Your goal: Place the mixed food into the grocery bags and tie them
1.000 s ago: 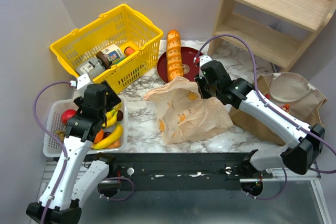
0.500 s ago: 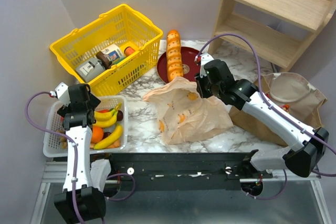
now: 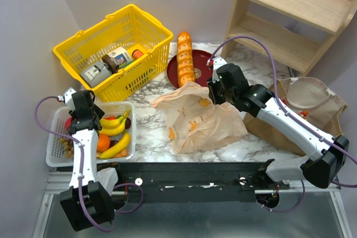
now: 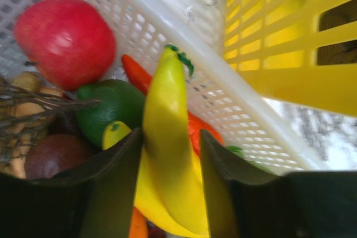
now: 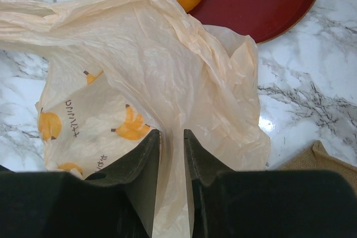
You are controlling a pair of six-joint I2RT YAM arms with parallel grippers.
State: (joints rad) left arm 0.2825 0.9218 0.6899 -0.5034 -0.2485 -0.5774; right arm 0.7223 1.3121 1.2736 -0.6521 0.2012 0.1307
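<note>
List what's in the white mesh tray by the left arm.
Visible: red apple, bananas, a green fruit, an orange, a dark brown fruit, something red-orange. Left fingers are closing around a banana and hide what lies beneath; the arm covers the tray's left part from above.

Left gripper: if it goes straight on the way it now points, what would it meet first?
The banana, which lies between the left gripper's fingers. Past it, probably the white mesh tray's wall, though depth is unclear.
</note>
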